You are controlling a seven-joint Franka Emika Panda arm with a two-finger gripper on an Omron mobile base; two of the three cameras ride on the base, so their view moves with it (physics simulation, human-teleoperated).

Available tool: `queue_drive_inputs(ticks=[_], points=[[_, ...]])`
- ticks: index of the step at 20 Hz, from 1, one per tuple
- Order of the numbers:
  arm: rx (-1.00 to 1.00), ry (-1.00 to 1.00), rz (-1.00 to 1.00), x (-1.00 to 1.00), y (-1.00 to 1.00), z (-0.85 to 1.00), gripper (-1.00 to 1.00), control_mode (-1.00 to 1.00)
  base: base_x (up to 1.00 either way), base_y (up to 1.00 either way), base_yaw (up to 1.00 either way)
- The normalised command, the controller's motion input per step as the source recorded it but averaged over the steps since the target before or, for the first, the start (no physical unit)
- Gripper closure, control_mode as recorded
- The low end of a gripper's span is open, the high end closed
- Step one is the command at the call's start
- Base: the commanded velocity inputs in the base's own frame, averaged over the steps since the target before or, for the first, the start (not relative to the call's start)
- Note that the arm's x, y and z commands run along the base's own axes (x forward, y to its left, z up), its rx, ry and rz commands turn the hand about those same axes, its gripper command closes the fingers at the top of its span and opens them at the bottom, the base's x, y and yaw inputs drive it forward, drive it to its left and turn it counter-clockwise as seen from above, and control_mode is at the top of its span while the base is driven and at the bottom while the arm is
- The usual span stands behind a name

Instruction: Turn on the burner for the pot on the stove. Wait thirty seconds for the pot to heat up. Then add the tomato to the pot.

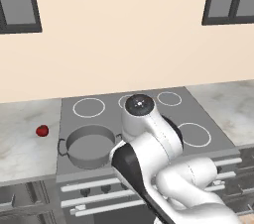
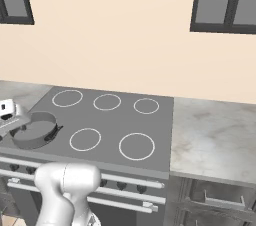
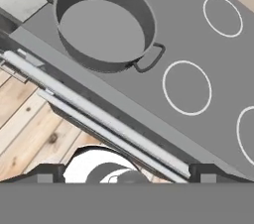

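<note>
From the left base view the pot (image 1: 90, 146) sits on the front-left ring of the stove (image 1: 149, 119), and the tomato (image 1: 42, 131) lies on the counter (image 1: 25, 139) to its left — well apart from it. The right base view shows the pot (image 2: 35, 130) at the stove's (image 2: 110, 120) front-left corner. In the hand view the gripper (image 3: 124, 172) hangs with its jaws spread wide, holding nothing — the pot (image 3: 103, 22) below is empty, by the stove's (image 3: 198, 44) front edge.

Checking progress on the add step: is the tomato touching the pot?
Apart. The left base view shows the tomato on the counter left of the stove, with bare counter and cooktop between it and the pot.
</note>
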Motion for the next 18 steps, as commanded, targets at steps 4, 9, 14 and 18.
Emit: queue_drive_inputs(ticks=[4,9,14,18], points=[[0.07,0.0,0.08,-0.25,0.24,-0.51,-1.0,-1.0,0.0,0.0,0.0],[0.03,0.0,0.09,-0.22,0.26,-0.54,-1.0,-1.0,0.0,0.0,0.0],[0.0,-0.04,0.1,-0.27,0.34,-0.38,-1.0,-1.0,0.0,0.0,0.0],[0.0,-0.1,0.12,-0.31,0.4,-0.25,-1.0,-1.0,0.0,0.0,0.0]])
